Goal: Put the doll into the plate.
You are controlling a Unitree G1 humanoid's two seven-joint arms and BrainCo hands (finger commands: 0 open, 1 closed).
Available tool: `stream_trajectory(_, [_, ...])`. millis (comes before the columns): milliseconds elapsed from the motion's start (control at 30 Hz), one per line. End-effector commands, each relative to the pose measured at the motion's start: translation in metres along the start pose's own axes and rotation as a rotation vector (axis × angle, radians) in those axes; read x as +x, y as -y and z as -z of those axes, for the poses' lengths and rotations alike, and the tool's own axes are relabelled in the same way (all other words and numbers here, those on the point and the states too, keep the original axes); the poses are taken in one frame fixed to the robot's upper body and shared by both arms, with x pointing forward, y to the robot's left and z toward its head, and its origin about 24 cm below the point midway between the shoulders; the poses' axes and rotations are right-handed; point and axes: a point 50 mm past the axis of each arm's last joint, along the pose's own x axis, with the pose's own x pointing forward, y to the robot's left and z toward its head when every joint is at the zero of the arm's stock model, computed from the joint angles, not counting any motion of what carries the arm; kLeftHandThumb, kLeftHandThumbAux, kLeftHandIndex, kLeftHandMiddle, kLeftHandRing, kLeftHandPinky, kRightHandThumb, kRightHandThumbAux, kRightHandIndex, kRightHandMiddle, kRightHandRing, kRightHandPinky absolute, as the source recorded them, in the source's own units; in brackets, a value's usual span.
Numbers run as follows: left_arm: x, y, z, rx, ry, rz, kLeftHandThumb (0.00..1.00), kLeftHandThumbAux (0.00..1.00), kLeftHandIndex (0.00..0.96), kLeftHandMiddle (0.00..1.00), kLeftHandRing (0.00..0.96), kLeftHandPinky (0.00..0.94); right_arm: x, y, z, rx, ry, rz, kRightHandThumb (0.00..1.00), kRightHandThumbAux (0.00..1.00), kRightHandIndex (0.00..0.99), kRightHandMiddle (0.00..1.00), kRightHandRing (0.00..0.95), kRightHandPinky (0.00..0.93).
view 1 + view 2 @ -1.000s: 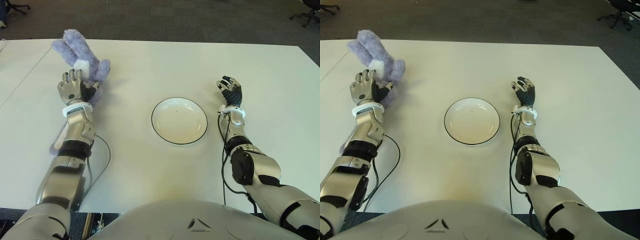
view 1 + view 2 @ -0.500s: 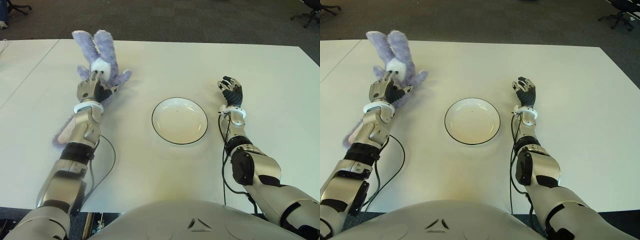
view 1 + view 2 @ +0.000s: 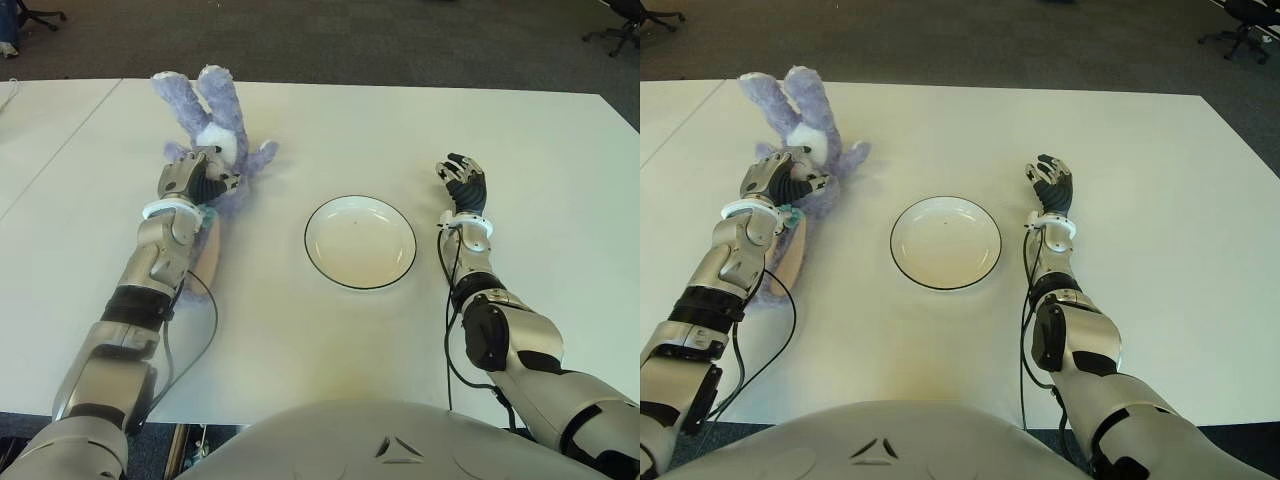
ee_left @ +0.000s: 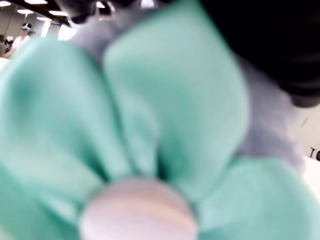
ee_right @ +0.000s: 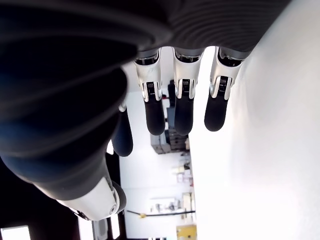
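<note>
We are seeing lavender plush doll [image 3: 222, 130] with mint-green bow [image 4: 170, 110], white plate [image 3: 359, 241] with thin black rim, white table [image 3: 540, 150], dark grey floor [image 3: 400, 40].

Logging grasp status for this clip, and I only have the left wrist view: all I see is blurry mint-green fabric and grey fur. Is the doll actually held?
Observer: Not yet. The left robot hand is closing around the purple rabbit doll, left of the plate.
Operator: Anything in the plate yet?
Observer: No, it sits bare on the white table.
Operator: And the other hand?
Observer: The right robot hand shows right of the plate, fingers relaxed, holding nothing.
</note>
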Motion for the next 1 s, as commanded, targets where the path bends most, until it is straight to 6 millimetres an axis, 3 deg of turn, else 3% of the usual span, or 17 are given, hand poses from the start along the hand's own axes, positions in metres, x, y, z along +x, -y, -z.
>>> stream_trajectory(33, [-0.0203,0.0783,0.0117,-0.125,-0.085,0.274,0.57,0.46,0.497,0.602,0.615,0.691,-0.0782,0.0237,0.1034,-0.028,-0.487,0.081,0.413,0.808,0.322,0.202,0.188,0.222])
stream_trajectory(67, [-0.0194,0.0804,0.0132,-0.133,-0.097,0.26,0.725,0.517,0.585,0.671,0.684,0.735,-0.0782,0.0237,0.1035,-0.027,-0.489,0.083,0.414,0.807,0.324,0.203,0.19,0.225])
stream_trajectory(133, [-0.0187,0.0809,0.0148,-0.162,-0.123,0.229,0.793,0.556,0.64,0.729,0.757,0.781,-0.0782,0.0237,0.1036,-0.027,-0.49,0.085,0.421,0.806,0.325,0.202,0.189,0.223])
stream_trajectory(333, [-0.0182,0.0801,0.0162,-0.246,-0.164,0.129,0.873,0.601,0.718,0.806,0.823,0.856,-0.0781,0.0236,0.1034,-0.022,-0.488,0.086,0.426,0.805,0.325,0.198,0.182,0.214])
stream_trajectory(1000, [-0.0218,0.0808,0.014,-0.357,-0.14,0.099,0.947,0.619,0.721,0.82,0.827,0.831,-0.0772,0.022,0.103,-0.031,-0.491,0.09,0.422,0.809,0.324,0.208,0.193,0.229])
